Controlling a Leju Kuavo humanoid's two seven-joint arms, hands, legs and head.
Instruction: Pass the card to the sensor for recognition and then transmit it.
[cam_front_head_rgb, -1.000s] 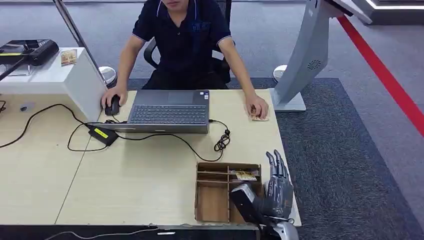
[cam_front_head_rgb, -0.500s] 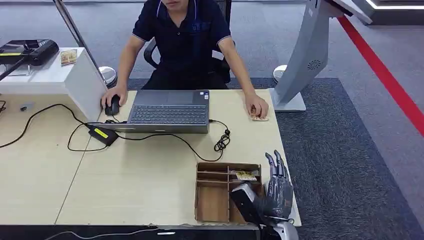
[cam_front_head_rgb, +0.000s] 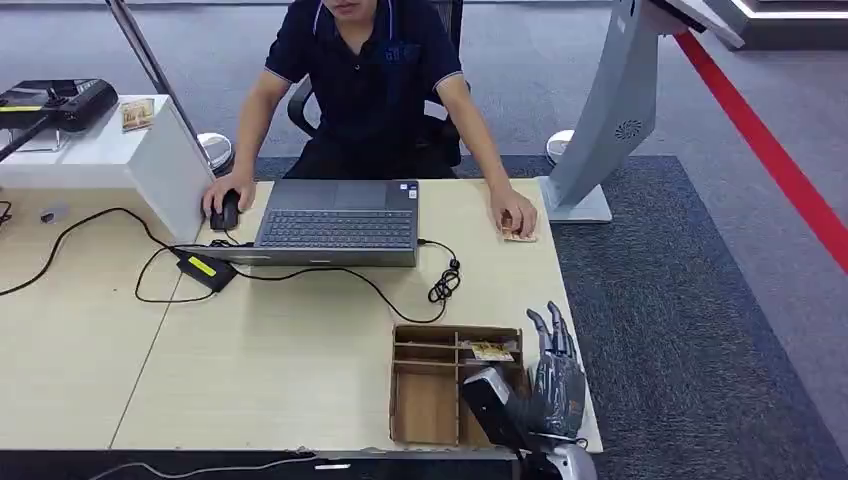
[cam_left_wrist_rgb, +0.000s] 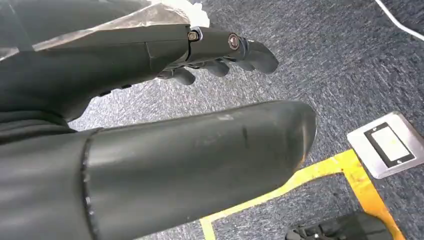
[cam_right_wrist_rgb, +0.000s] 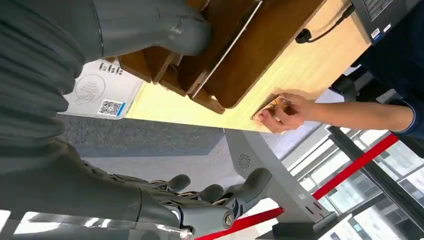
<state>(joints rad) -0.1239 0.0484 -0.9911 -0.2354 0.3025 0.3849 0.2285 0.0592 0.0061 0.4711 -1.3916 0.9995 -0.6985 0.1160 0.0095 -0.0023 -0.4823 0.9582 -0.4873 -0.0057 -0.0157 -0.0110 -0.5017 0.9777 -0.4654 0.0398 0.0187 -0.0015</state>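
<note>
My right hand (cam_front_head_rgb: 548, 385) stands at the table's near right corner, beside the right wall of a wooden divided tray (cam_front_head_rgb: 425, 405), fingers spread upward and holding nothing. A small card (cam_front_head_rgb: 491, 351) lies in the tray's far right compartment, just left of the fingers. In the right wrist view, a white sensor pad (cam_right_wrist_rgb: 102, 92) with a QR code lies on the table under that hand (cam_right_wrist_rgb: 100, 165). A person's hand presses another card (cam_front_head_rgb: 518, 235) at the table's far right edge. My left hand (cam_left_wrist_rgb: 165, 55) hangs over carpet, empty, its fingers loosely apart.
A person sits behind a laptop (cam_front_head_rgb: 338, 222) with a mouse (cam_front_head_rgb: 226, 212), cables and a power brick (cam_front_head_rgb: 205, 269). A white stand (cam_front_head_rgb: 605, 120) rises at the far right corner. A white box (cam_front_head_rgb: 120, 160) with a device sits far left.
My right index finger has bent slightly toward the tray. Nothing else has moved.
</note>
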